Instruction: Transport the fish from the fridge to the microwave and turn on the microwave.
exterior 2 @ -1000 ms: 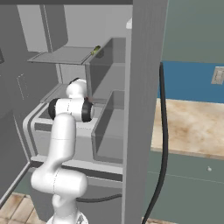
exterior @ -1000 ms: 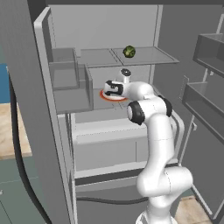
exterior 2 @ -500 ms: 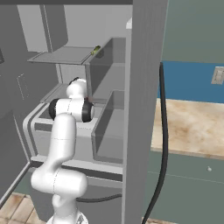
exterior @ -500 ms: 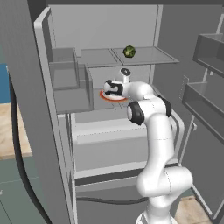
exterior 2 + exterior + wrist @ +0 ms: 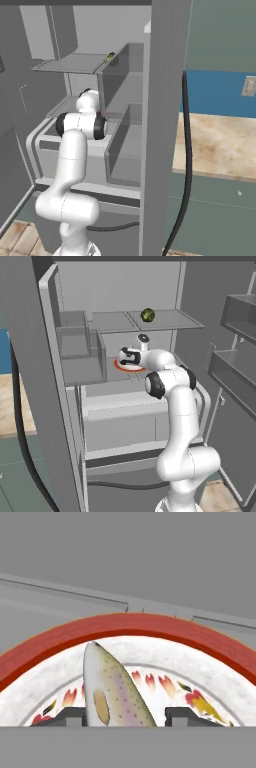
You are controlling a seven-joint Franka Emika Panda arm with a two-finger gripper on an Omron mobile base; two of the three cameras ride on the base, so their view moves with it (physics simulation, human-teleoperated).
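The fish (image 5: 112, 687), slender and silver-grey with a pinkish flank, lies on a white plate with a red-orange rim (image 5: 140, 624). The plate (image 5: 121, 364) sits on the middle shelf of the open fridge (image 5: 125, 286). My gripper (image 5: 128, 357) reaches down onto that plate. In the hand view the gripper (image 5: 127, 716) straddles the fish: the left fingertip (image 5: 70, 714) is at the fish's side and the right fingertip (image 5: 185, 714) stands a small gap off it. The jaws are partly closed but still open. The microwave is out of view.
A round dark green ball (image 5: 147, 315) rests on the glass shelf above the plate. The fridge door (image 5: 30, 356) stands open at the left with clear bins (image 5: 75, 346) close beside my hand. Pale drawers (image 5: 120, 421) sit below the shelf.
The fingers have drawn in around the fish over the last second. The arm and the plate have stayed where they were.
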